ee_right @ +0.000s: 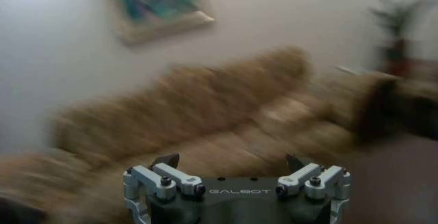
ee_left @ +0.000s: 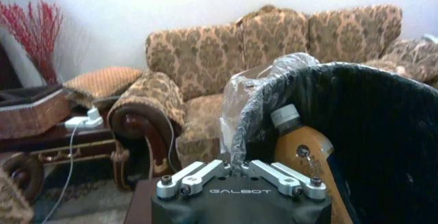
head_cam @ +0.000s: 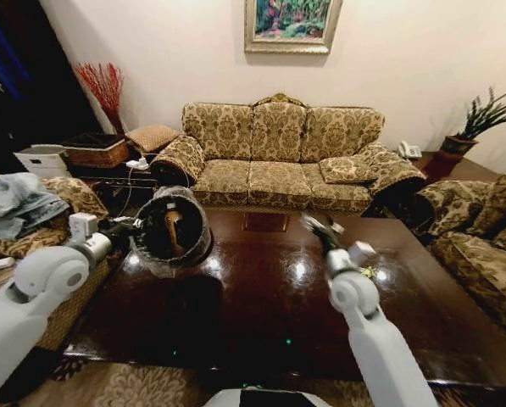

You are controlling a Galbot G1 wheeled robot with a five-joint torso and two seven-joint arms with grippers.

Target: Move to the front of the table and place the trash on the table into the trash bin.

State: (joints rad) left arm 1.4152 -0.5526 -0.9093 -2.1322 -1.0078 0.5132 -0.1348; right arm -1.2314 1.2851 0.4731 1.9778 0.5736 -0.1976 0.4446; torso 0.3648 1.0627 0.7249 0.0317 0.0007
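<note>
Bin [head_cam: 172,229] hangs tilted in left hand [ee_left: 239,170]; right hand [head_cam: 319,225] gapes empty.

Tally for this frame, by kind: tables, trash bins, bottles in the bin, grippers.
tables: 3
trash bin: 1
tan bottle, inside the bin: 1
Grippers: 2 (left gripper shut on the bin's rim, right gripper open above the table)
Total: 7

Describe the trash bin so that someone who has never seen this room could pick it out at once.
Start at the dark, glossy table in front of the patterned sofa. Over its left end, the left gripper holds up the trash bin by its rim, tipped so its mouth faces the camera. It is round and black with a clear plastic liner and a tan bottle inside, unlike the brown wicker basket on the side stand.
</note>
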